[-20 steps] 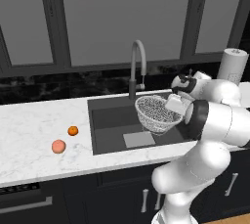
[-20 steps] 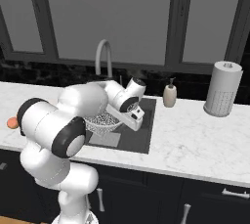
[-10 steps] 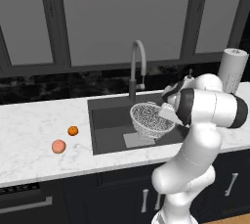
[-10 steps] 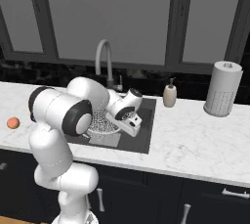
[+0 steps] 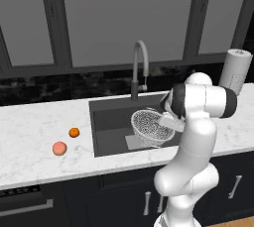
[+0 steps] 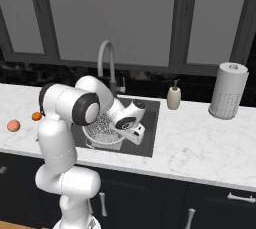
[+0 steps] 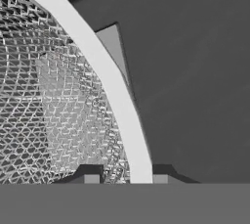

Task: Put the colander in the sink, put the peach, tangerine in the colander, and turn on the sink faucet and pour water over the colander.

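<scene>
**Colander held over sink**

Gripper (image 7: pixel 126 179) fingers pinch the colander (image 5: pixel 151 127) rim, one each side. Colander sits low inside the sink (image 5: pixel 106 122). Peach (image 5: pixel 59 148) and tangerine (image 5: pixel 74 132) on counter left of it. Sink faucet (image 5: pixel 139 67) behind.

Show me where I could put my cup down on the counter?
Bare marble lies between the sink and the paper-towel roll. More lies left of the peach and tangerine. The colander and gripper crowd the sink.
</scene>
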